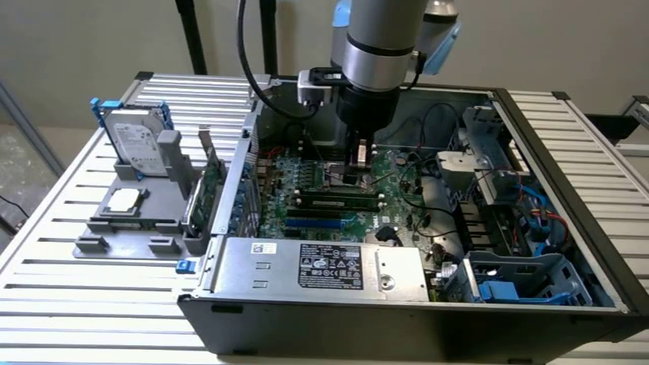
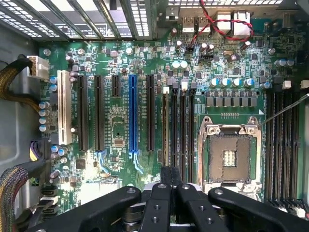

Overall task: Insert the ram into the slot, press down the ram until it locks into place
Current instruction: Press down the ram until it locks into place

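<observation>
Green ram (image 1: 333,199) seated in slot (image 1: 335,205); gripper (image 2: 169,186) fingers together above sockets.

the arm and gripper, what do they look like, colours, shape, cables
The arm is a thick silver-grey metal cylinder with a light blue joint cap behind it. Below it sits a black round wrist section, with a small white box on its side. A black cable loops from above down to the wrist. The gripper is matt black, with chunky linkage bars joined by round silver pins.
</observation>
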Controlling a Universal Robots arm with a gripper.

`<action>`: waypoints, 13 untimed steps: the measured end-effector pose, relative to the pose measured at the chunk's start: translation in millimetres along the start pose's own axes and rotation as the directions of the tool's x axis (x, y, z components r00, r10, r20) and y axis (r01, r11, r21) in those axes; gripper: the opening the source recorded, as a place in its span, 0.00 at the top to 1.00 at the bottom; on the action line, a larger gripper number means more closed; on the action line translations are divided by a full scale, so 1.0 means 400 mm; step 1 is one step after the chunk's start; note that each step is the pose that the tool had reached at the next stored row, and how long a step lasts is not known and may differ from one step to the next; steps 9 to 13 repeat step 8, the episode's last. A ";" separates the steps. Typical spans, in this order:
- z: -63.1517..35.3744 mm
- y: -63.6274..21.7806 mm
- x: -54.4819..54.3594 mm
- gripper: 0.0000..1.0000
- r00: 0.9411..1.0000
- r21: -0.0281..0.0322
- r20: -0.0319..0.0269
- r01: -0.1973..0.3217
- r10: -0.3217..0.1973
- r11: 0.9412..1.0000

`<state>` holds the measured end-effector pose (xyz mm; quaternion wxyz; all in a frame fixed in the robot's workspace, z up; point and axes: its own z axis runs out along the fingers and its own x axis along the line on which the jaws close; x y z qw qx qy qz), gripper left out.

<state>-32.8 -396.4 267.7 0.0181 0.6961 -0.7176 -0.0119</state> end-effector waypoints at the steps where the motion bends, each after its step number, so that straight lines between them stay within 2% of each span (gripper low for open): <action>1: 0.000 0.000 0.000 0.89 1.000 0.000 0.000 0.000 0.000 1.000; 13: 0.000 0.000 0.000 0.89 1.000 0.000 0.000 0.000 0.000 1.000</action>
